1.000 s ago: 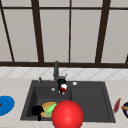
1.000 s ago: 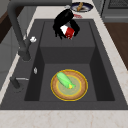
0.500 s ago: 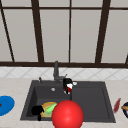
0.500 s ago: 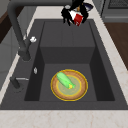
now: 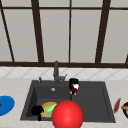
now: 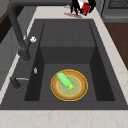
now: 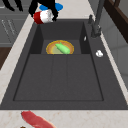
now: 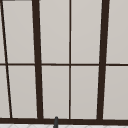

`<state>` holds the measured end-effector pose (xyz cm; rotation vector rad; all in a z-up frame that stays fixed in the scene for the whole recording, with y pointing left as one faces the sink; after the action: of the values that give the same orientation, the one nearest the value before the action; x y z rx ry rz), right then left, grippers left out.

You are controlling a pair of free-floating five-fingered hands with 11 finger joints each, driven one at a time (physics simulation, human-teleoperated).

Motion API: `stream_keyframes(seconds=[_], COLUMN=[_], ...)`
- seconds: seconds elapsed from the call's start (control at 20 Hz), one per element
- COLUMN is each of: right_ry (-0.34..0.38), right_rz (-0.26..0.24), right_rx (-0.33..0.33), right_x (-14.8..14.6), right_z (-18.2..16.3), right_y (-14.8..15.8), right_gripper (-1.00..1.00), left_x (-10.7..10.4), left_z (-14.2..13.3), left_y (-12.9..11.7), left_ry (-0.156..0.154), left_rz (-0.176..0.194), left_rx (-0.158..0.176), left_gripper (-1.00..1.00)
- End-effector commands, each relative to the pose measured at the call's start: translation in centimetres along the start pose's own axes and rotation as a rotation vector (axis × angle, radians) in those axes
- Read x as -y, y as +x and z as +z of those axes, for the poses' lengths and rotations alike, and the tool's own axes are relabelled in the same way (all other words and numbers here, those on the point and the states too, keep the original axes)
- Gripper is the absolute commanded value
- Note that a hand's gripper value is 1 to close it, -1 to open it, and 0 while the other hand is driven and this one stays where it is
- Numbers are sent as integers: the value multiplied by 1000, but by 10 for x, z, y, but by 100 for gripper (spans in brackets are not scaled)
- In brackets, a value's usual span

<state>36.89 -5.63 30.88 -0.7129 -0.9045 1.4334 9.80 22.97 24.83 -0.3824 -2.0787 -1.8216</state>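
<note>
My right hand [image 5: 73,82] hangs above the middle of the dark sink [image 5: 92,100], shut on a red and white can [image 5: 74,88]. Seen from the right side, this hand [image 7: 43,4] holds the can [image 7: 43,16] on its side, well above the basin. From the left side, the hand [image 6: 77,5] and the can [image 6: 85,7] sit at the top edge. My left hand [image 5: 37,110] floats at the sink's front left, fingers hanging loose, holding nothing. Beside it a brown plate [image 5: 45,112] lies in the basin with a green vegetable [image 5: 51,108] on it.
A dark faucet [image 5: 56,71] rises behind the sink. A blue plate [image 5: 5,105] lies on the left counter; a reddish strip [image 5: 116,105] and a dark bowl [image 5: 125,108] on the right. A big red round shape [image 5: 67,115] covers the sink's front edge.
My right hand has moved the can to the right; from the left side it has shifted to the top edge. The left hand and the plate have stayed put.
</note>
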Motion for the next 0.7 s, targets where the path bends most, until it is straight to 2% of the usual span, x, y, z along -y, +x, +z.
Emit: stream_keyframes(seconds=[0.0,0.35,0.65], right_ry=[-4,-6,2], right_rz=[-41,-51,-56], right_rx=[13,-21,-18], right_x=[5,13,21], right_z=[17,44,68], right_y=[-21,-58,-88], right_gripper=[100,100,100], left_x=[0,0,0], left_z=[0,0,0], left_y=[0,0,0], left_ry=[0,0,0], left_rz=[0,0,0], left_rx=[0,0,0], left_gripper=[0,0,0])
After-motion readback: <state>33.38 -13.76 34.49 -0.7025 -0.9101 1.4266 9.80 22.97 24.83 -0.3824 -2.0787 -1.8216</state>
